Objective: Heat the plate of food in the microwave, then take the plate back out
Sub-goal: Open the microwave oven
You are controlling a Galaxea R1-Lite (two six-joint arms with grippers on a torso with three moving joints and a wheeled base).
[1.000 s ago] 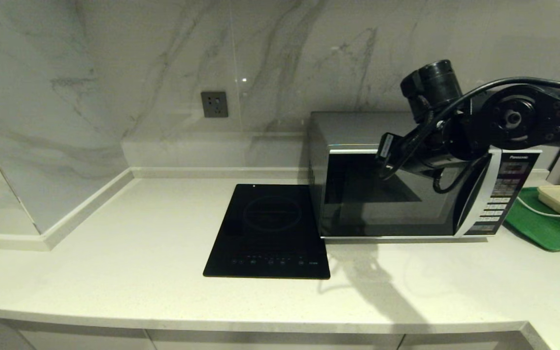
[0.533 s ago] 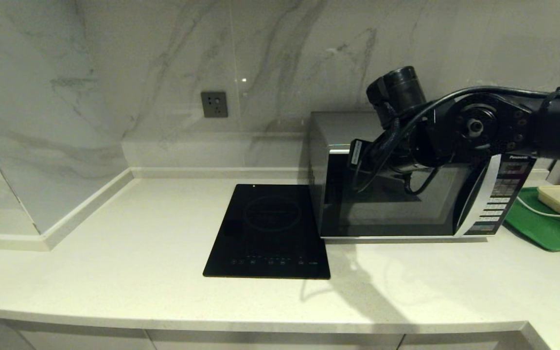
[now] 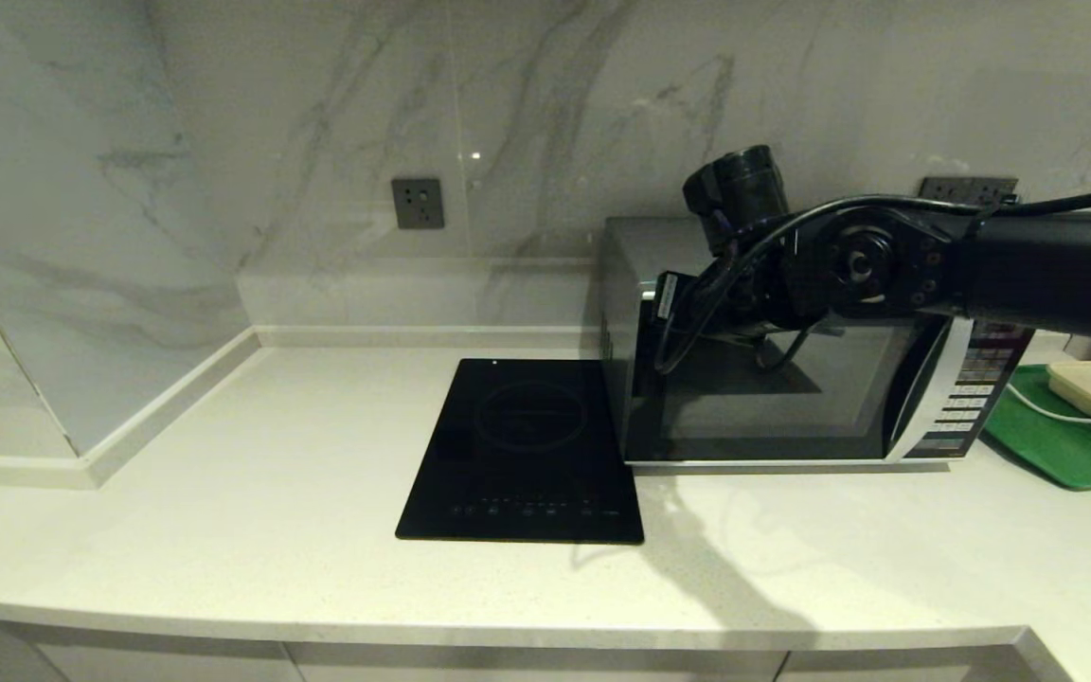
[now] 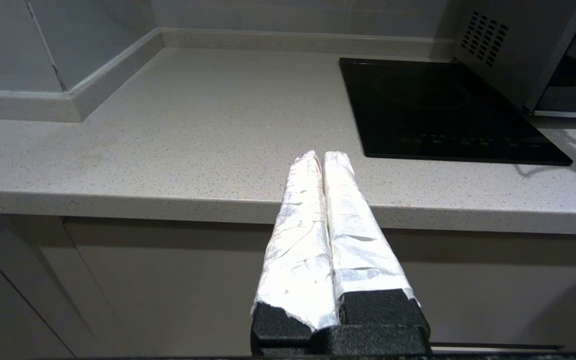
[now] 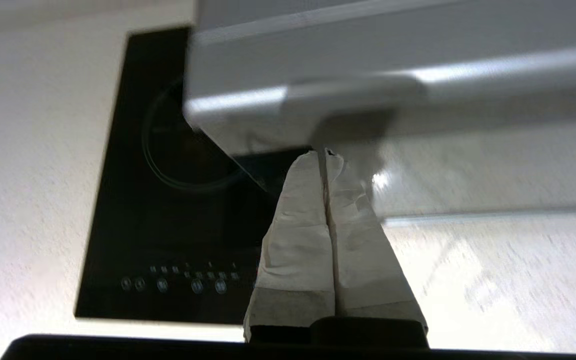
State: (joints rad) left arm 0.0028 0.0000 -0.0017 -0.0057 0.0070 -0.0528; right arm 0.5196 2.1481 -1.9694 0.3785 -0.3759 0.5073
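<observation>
Right wrist view: foil-wrapped right gripper [image 5: 326,152], jaws clenched empty, at the boxy silver microwave [image 5: 368,75] door's edge

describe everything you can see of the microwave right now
The microwave is a big silver box with a dark glass door, curved silver trim and a button keypad on its right side. Its door looks shut. Vent holes show on its left wall. It stands on the pale counter against the marble wall, right beside the black cooktop. The right gripper, fingers together, is at its top left front corner.
</observation>
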